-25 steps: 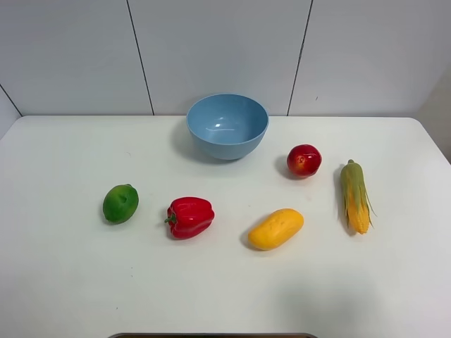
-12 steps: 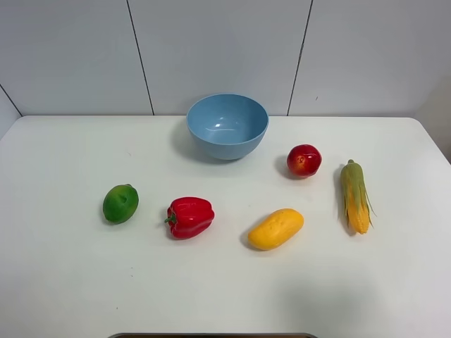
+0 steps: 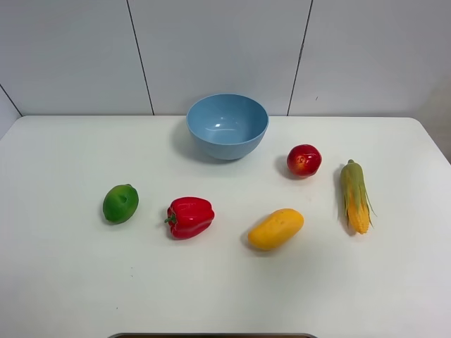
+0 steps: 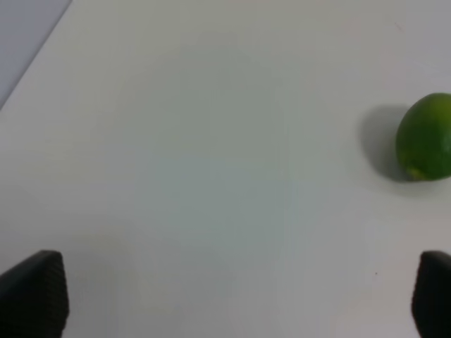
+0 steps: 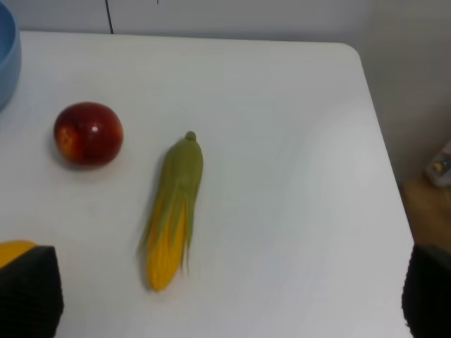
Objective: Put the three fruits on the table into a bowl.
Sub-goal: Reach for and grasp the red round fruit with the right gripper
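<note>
The light-blue bowl (image 3: 227,125) stands empty at the back middle of the white table (image 3: 63,282). The red peach (image 3: 304,160) lies right of the bowl, the yellow-orange mango (image 3: 275,229) in front of it, and the green lime (image 3: 120,203) at the left. No gripper shows in the high view. My left gripper (image 4: 232,299) is open and empty above bare table, with the lime (image 4: 425,137) off to one side. My right gripper (image 5: 227,296) is open and empty, with the peach (image 5: 89,134), a sliver of mango (image 5: 14,248) and the bowl's rim (image 5: 5,63) in its view.
A glossy red bell pepper (image 3: 189,217) lies between lime and mango. A corn cob (image 3: 355,196) with green husk lies right of the peach, also seen in the right wrist view (image 5: 173,211). The table's right edge (image 5: 384,141) is near the corn. A panelled wall stands behind the table.
</note>
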